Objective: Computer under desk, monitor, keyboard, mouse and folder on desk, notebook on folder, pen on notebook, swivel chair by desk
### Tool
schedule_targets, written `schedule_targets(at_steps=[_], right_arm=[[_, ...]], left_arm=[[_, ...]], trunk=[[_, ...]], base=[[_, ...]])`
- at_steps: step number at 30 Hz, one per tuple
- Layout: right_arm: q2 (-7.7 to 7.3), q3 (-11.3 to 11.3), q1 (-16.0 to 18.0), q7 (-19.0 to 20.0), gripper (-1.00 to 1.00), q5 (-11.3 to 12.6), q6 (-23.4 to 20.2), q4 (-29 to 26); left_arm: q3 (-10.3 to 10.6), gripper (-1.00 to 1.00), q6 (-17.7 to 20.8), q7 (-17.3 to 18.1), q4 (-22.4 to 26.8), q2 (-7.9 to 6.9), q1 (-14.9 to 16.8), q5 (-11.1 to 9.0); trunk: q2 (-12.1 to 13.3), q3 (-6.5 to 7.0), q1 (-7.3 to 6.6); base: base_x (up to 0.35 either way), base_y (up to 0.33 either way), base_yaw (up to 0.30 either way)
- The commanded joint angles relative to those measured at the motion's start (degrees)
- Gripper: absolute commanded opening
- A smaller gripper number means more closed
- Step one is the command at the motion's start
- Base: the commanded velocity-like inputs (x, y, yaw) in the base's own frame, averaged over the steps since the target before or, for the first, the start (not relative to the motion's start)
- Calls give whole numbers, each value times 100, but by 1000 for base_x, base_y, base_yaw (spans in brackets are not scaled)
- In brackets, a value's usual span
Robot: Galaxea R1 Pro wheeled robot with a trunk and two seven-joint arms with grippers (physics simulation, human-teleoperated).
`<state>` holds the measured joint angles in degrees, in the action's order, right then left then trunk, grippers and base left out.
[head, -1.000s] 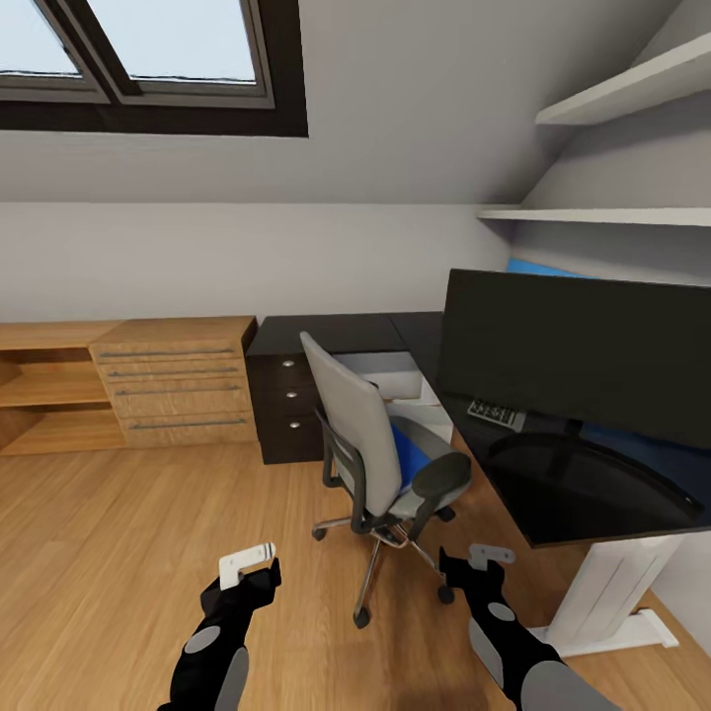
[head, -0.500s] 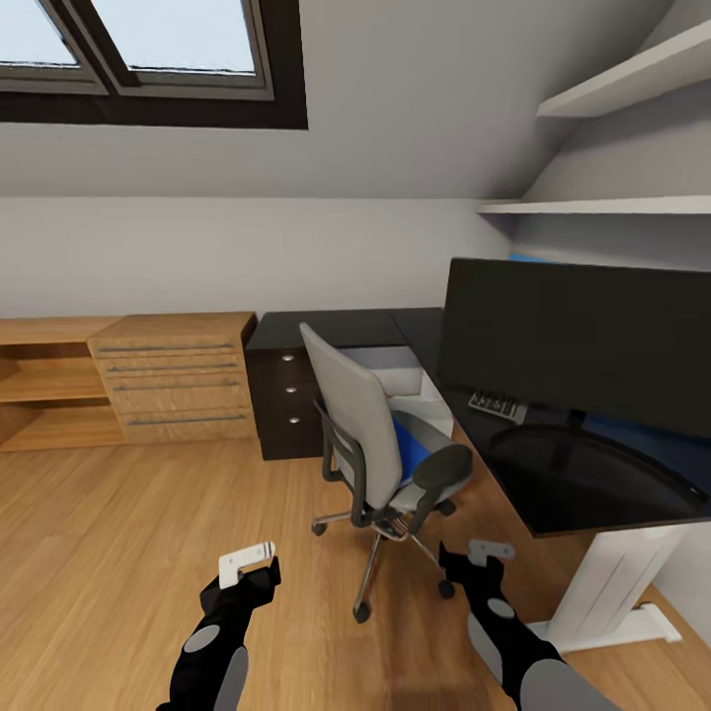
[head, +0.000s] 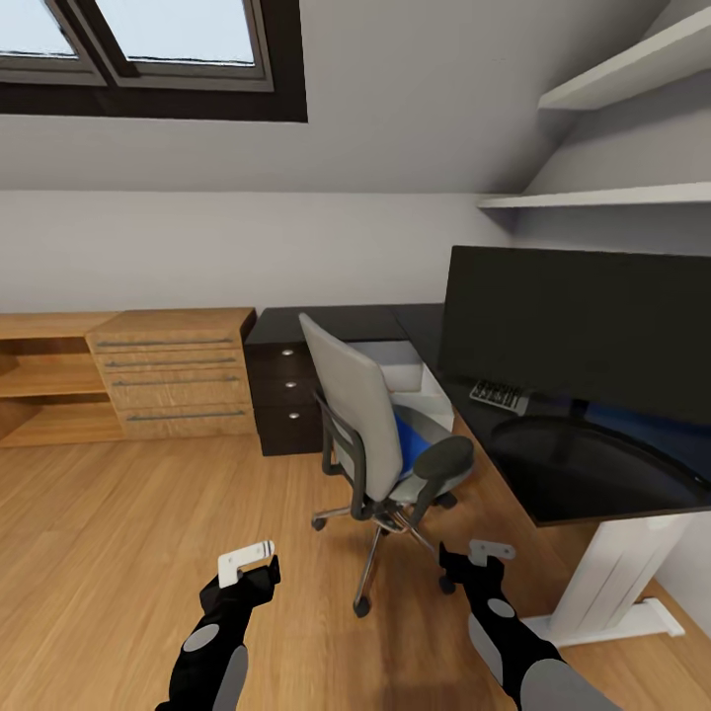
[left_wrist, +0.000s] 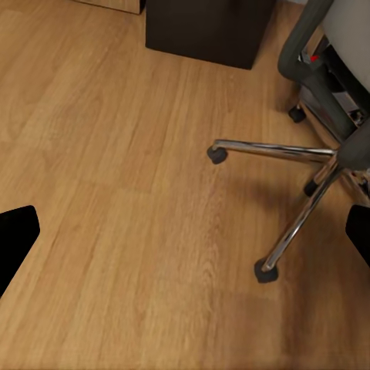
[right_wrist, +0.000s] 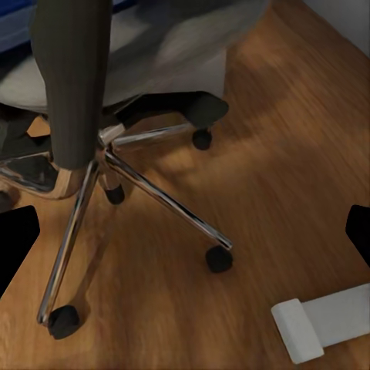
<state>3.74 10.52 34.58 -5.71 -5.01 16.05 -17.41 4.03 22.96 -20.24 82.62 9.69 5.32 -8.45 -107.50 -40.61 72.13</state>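
A: Status, left to right off the swivel chair (head: 380,434)?

B: Left gripper (head: 249,563) hangs low over bare floor, left of the chair base. Fingers spread wide, holding nothing, touching nothing. Right gripper (head: 478,555) is just right of the base, also spread and empty.

A: Folder?

B: Blue folder (head: 411,442) lies flat on the chair seat, mostly hidden behind the backrest. Looks thin, light and a bit floppy with a slick cover, so I'd pinch one free edge near a corner, not the middle.

A: Will the chair hold still?

B: Doubt it: it's on casters and should roll if bumped, so approach from the open seat side.

A: Right of the chair?

B: Worktop (head: 573,474) with the monitor (head: 583,331) standing on it, keyboard (head: 498,396) beside the screen's left end.
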Motion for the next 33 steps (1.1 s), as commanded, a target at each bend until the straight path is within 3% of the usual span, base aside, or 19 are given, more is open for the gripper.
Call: schedule_targets(at_steps=[1, 11, 17, 27, 33], right_arm=[[4, 29, 5, -18, 100, -53, 17, 3], [8, 1, 5, -12, 100, -53, -41, -35], [-7, 10, 74, -15, 100, -53, -442, -58], [-43, 35, 964, -18, 100, -51, -1116, 87], [-41, 138, 1102, -13, 100, 52, -1179, 147]], left_arm=[[10, 100, 16, -50, 8, -2, 4, -60], [22, 100, 29, -50, 149, 11, 3, -71], [27, 100, 33, -50, 367, 15, 4, -76], [27, 100, 42, -50, 594, 16, -4, -76], [27, 100, 42, -50, 655, 16, -35, -77]], trunk=[[-44, -24, 22], [-445, -204, 242], [-686, -311, 373], [-1087, -491, 593], [-1328, -599, 725]], base=[[0, 0, 0], [0, 0, 0], [0, 0, 0], [0, 0, 0], [0, 0, 0]])
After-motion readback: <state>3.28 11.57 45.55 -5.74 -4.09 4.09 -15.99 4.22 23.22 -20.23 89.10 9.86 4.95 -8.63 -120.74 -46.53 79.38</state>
